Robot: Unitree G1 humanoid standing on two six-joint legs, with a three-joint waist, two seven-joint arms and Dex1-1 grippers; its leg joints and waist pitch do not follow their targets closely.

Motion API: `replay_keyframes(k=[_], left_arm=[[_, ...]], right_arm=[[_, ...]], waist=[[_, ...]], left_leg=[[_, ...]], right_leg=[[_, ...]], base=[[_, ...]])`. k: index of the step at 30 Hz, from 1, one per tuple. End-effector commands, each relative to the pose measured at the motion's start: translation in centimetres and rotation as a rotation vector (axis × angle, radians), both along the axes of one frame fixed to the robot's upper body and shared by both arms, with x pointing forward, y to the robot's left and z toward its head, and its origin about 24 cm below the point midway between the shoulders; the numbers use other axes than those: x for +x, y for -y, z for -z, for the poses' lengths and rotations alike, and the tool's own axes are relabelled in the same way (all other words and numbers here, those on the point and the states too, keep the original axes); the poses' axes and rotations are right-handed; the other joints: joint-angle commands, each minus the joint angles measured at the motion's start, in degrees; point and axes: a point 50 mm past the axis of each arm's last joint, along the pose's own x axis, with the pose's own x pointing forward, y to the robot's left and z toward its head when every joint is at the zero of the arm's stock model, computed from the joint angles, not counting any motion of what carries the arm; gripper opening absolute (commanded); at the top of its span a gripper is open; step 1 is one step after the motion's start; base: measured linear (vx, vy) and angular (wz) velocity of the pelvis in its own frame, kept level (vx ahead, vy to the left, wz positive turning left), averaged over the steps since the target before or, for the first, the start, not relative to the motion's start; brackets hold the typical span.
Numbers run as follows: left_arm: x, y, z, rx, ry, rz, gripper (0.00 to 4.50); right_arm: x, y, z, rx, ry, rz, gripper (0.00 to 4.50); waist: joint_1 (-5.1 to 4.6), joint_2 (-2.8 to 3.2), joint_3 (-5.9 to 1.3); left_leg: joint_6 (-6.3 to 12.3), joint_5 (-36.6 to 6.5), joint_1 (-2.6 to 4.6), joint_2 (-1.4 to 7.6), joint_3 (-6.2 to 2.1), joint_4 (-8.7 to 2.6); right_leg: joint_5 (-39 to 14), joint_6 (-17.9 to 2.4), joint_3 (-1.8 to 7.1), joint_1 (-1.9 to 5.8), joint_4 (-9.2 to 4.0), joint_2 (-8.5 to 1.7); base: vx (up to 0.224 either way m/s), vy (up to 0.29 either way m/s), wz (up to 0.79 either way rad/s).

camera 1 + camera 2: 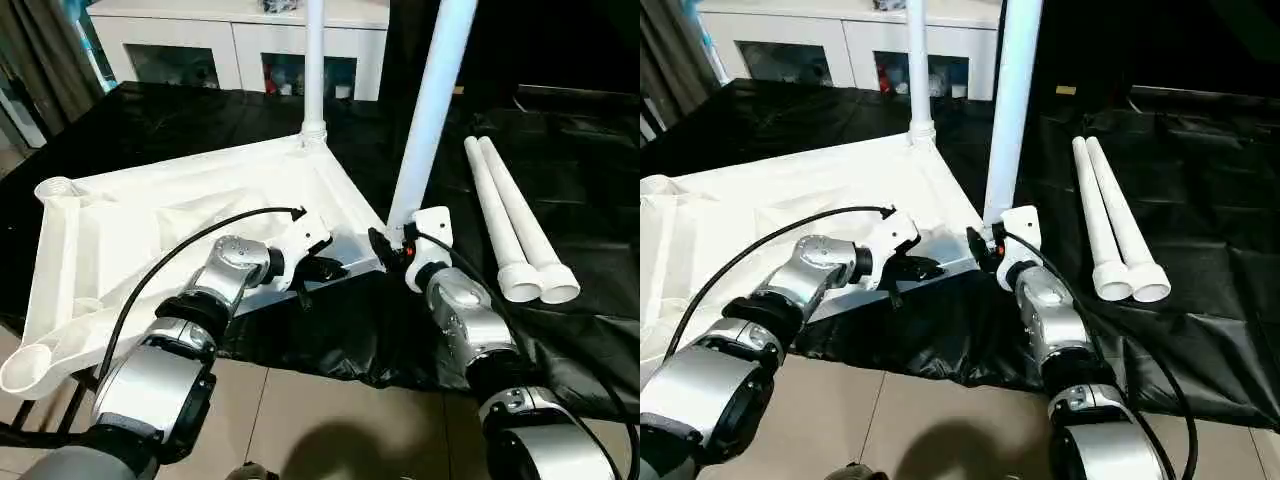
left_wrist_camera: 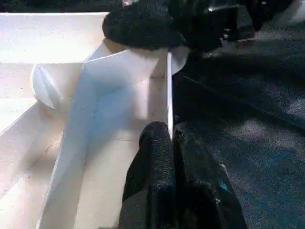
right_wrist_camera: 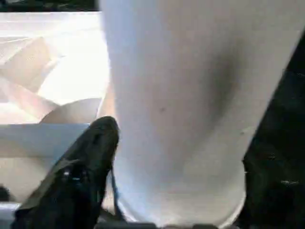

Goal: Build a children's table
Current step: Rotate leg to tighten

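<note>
**Children's table: second leg going into its corner socket**

The children's table [image 1: 200, 200] is lying upside down on the black-sheeted desk [image 1: 560, 330], ribbed underside up, its near edge overhanging toward the robot. Nearest me, the left hand [image 1: 322, 268] is pinching the thin rim of the tabletop, fingers [image 2: 157, 157] pressed together on either side of that edge, steadying the top. Just beside it, the right hand [image 1: 392, 250] is gripping the base of a leg [image 1: 430, 110] that is leaning slightly over the near right corner socket; one black finger [image 3: 81, 162] is lying against the tube's left side, so I judge it clamped around the tube, though the other finger is hidden.

To do this well, I'd say the leg is needing to be brought upright over the socket before being pushed down, while the left hand is holding the top from sliding or tipping.

Further back, one leg [image 1: 314, 70] is already standing in the far corner socket. To the right, two spare legs [image 1: 510, 220] are lying side by side on the desk. Beyond, a white cabinet [image 1: 200, 50] is standing against the wall.
</note>
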Motion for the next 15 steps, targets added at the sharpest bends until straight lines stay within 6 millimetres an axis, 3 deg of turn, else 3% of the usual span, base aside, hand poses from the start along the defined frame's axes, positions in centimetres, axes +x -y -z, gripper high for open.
replay_keyframes(k=[1,4,8,11,15], left_arm=[[-0.3,2.0,-0.7,-0.058,0.024,0.077,0.0],[-0.5,1.2,-0.6,-0.042,0.011,0.123,0.0],[-0.8,-0.1,-0.7,-0.041,-0.008,0.207,0.0],[-1.1,-0.9,-1.0,-0.059,-0.04,0.263,0.0],[-1.4,-1.6,-1.1,-0.055,-0.065,0.319,0.0]], right_arm=[[-0.3,-1.7,-0.1,-0.016,0.008,-0.155,3.88],[-0.6,-1.0,-0.4,-0.042,0.016,-0.269,3.94],[-1.3,0.0,-0.7,-0.066,0.017,-0.445,3.94],[-2.1,0.8,-1.0,-0.064,0.003,-0.589,3.94],[-3.2,1.2,-1.1,-0.057,-0.053,-0.747,3.94]], waist=[[-0.28,-0.48,-3.81],[-0.11,-0.44,-3.97],[0.11,-0.52,-4.23],[0.26,-0.67,-4.1],[0.33,-0.74,-3.97]], left_leg=[[3.44,-11.4,0.82,2.62,-1.37,-3.9],[4.26,-10.1,0.54,2.61,-1.34,-3.7],[6.72,-7.4,0.26,2.72,-1.17,-3.26],[7.64,-8.1,0.22,2.77,-1.17,-3.21],[7.1,-9.3,0.46,2.95,-1.22,-3.36]], right_leg=[[-12.0,-12.9,2.84,2.86,-4.69,-4.63],[-9.6,-13.3,2.74,3.13,-4.38,-4.57],[-3.6,-15.1,2.59,3.2,-3.6,-4.45],[-4.2,-15.4,2.52,3.25,-3.67,-4.5],[-7.2,-15.4,2.54,3.08,-3.97,-4.52]], base=[[0.0,0.0,0.0],[0.0,0.0,0.0],[0.0,0.0,0.0],[0.0,0.0,0.0],[0.0,0.0,0.0]])
